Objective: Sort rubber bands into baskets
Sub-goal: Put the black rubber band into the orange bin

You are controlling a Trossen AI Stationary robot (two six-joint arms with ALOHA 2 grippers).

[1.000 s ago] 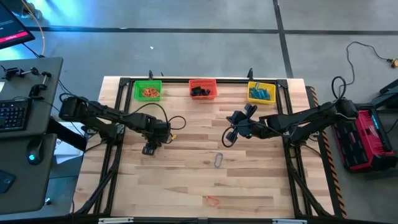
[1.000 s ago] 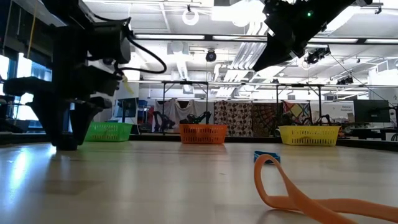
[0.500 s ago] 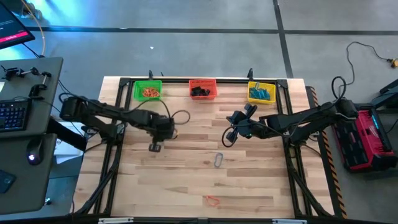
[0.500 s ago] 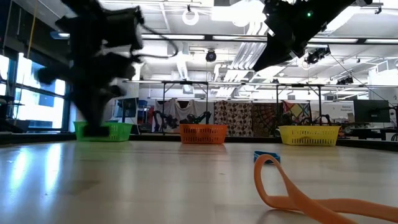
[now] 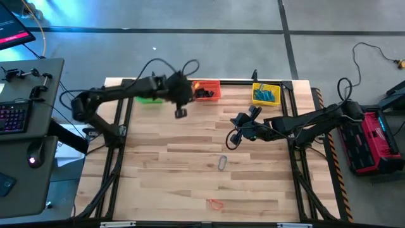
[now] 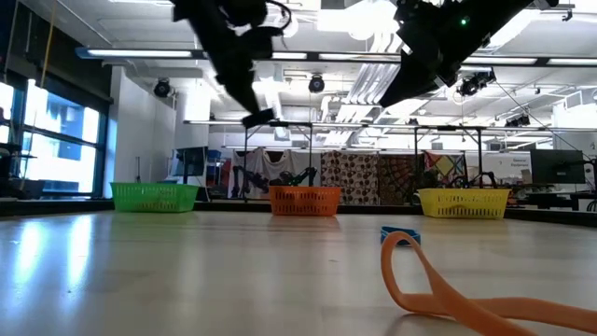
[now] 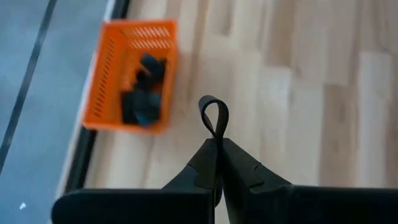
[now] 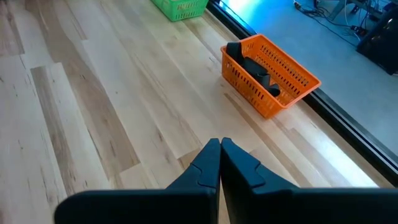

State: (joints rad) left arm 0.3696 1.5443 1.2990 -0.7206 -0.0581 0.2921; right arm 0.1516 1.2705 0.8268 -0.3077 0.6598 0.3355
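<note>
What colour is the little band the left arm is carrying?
Black. The rubber band loops out from the shut left gripper, clearest in the left wrist view.

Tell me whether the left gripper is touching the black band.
Touching. The left wrist view shows the left gripper with jaws shut on the black band, whose loop sticks out past the tips.

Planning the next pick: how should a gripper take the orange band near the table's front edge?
Judging by the low view, the orange rubber band has one end standing up as a loop while the rest lies flat. Come straight down from above and pinch that raised loop across its thin strands, rather than the flat tail.
</note>
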